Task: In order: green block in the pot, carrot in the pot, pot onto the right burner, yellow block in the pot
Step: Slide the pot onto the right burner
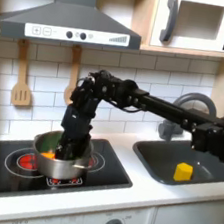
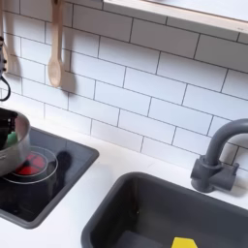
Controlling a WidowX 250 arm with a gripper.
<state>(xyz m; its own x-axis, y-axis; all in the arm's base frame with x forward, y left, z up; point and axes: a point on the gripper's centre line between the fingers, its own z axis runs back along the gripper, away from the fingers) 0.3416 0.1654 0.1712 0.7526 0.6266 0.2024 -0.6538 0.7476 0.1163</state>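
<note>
The steel pot (image 1: pixel 61 161) stands on the black cooktop between the two red ring burners, partly over the right burner (image 1: pixel 95 164). The orange carrot (image 1: pixel 47 154) lies inside it. In the second exterior view the pot (image 2: pixel 10 147) is at the left edge with the green block (image 2: pixel 12 139) inside, and the right burner's rings (image 2: pixel 35 165) show beside it. My gripper (image 1: pixel 73 139) hangs straight down into the pot's right part, close to its rim; the fingers are too dark to make out a gap. The yellow block (image 1: pixel 182 171) sits in the sink (image 1: pixel 168 157), and its top (image 2: pixel 184 242) shows in the second exterior view.
The left burner (image 1: pixel 22 159) lies to the first exterior view's left of the pot. A wooden spatula (image 1: pixel 22 83) and a spoon (image 1: pixel 72 73) hang on the tiled wall. A grey faucet (image 2: pixel 217 160) stands behind the sink. My arm reaches over the sink's far side.
</note>
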